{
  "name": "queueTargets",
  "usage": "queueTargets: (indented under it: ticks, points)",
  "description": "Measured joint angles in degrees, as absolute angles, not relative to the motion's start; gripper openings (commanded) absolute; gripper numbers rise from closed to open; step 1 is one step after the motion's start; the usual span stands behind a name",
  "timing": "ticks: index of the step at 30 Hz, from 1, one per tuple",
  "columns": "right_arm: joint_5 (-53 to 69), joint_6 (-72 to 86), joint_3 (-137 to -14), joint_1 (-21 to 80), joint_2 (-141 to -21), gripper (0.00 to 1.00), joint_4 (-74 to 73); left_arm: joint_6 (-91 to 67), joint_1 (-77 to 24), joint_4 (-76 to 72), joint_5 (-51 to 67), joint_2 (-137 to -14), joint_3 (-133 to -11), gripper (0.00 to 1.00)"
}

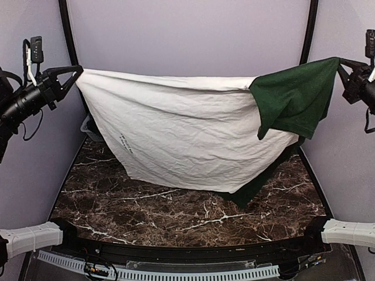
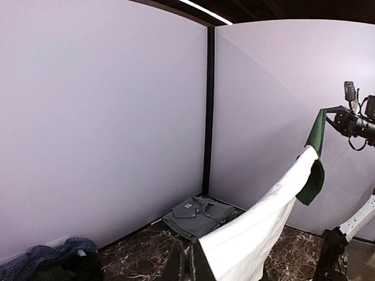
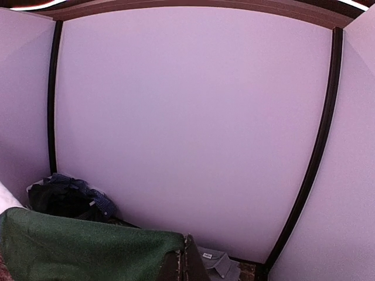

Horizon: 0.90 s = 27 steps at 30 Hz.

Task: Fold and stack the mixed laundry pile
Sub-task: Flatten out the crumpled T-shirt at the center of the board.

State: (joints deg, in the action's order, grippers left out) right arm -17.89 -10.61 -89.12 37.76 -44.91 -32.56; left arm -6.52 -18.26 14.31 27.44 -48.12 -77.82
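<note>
A white tee (image 1: pixel 187 140) with a dark green sleeve (image 1: pixel 293 96) hangs spread wide above the dark marble table (image 1: pixel 176 216). My left gripper (image 1: pixel 79 71) is shut on its white upper left corner; in the left wrist view the jaws (image 2: pixel 188 264) pinch the white cloth (image 2: pixel 258 234). My right gripper (image 1: pixel 341 63) is shut on the green sleeve, which the right wrist view shows as a green sleeve (image 3: pixel 88 252) at the shut jaws (image 3: pixel 186 264). The rest of the mixed laundry pile (image 3: pixel 67 198), with a blue checked shirt (image 2: pixel 41 259), lies in the back left corner.
A grey collared shirt (image 2: pixel 196 215) lies folded in the back right corner, hidden behind the tee in the top view. A pale slatted basket (image 1: pixel 91 130) peeks out at the tee's left edge. Lilac walls enclose the table on three sides.
</note>
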Motion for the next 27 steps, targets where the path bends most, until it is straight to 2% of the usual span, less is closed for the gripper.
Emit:
queueTargets:
  ticks: [11,16,21,27]
  points:
    - [-4.1,-8.5,-99.2,35.0,-41.4,0.00,-36.7,-10.3,-18.3,16.3,36.2,-46.7,-85.7,0.00]
    - [-4.9,-8.8,-100.1,34.3,-41.6,0.00,-35.8,-12.0,-18.3,16.7,34.2,-47.8,-88.0,0.00]
    - [-11.8,-9.8,-90.4,34.1,-42.9,0.00,-32.3,-12.1,-18.3,17.7,27.0,-50.7,-86.4,0.00]
    - [-18.5,-10.9,-72.7,32.6,-53.3,0.00,-27.4,-12.1,-18.3,15.8,15.9,-58.8,-72.5,0.00]
